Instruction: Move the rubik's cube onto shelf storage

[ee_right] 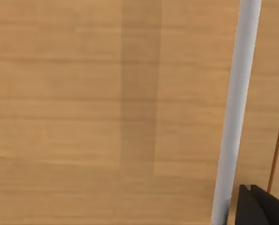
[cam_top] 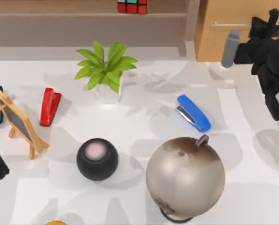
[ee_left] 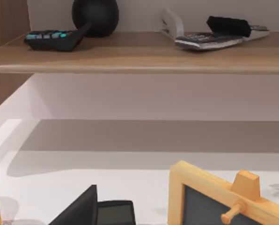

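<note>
No text, label, brand, number or sign can be read in any of the views. The calculator (ee_left: 53,39) on the shelf shows coloured keys, but their markings are too small to make out. The small chalkboard (cam_top: 18,121) on its wooden easel is blank, and the globe (cam_top: 185,176) carries no legible lettering.

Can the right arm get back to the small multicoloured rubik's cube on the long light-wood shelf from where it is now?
Probably yes. The right gripper sits by the drawer cabinet, and the rubik's cube rests uncovered on the shelf storage, though the wooden upright stands between them.
</note>
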Tool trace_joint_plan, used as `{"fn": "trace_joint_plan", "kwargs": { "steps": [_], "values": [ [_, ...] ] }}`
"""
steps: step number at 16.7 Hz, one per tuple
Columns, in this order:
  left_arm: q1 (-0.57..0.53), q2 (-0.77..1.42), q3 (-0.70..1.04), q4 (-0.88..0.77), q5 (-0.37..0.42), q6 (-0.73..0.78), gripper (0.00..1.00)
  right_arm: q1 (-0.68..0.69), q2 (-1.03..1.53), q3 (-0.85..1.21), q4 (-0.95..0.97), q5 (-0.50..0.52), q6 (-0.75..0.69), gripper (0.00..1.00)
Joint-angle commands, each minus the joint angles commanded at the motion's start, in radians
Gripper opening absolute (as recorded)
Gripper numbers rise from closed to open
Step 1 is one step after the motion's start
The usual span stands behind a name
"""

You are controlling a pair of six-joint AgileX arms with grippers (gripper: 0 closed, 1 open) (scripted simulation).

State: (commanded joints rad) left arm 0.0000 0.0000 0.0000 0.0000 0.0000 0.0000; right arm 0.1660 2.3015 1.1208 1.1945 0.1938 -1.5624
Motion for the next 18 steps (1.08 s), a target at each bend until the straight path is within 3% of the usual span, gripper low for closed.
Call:
{"fn": "trace_joint_plan", "kwargs": {
  "steps": [2,15,18],
  "values": [
    [0.0,0.0,0.0,0.0,0.0,0.0,1.0,0.0,0.0,0.0,0.0,0.0,0.0,0.0],
    [0.0,0.0,0.0,0.0,0.0,0.0,1.0,0.0,0.0,0.0,0.0,0.0,0.0,0.98],
    [0.0,0.0,0.0,0.0,0.0,0.0,1.0,0.0,0.0,0.0,0.0,0.0,0.0,1.0]
  ]
}}
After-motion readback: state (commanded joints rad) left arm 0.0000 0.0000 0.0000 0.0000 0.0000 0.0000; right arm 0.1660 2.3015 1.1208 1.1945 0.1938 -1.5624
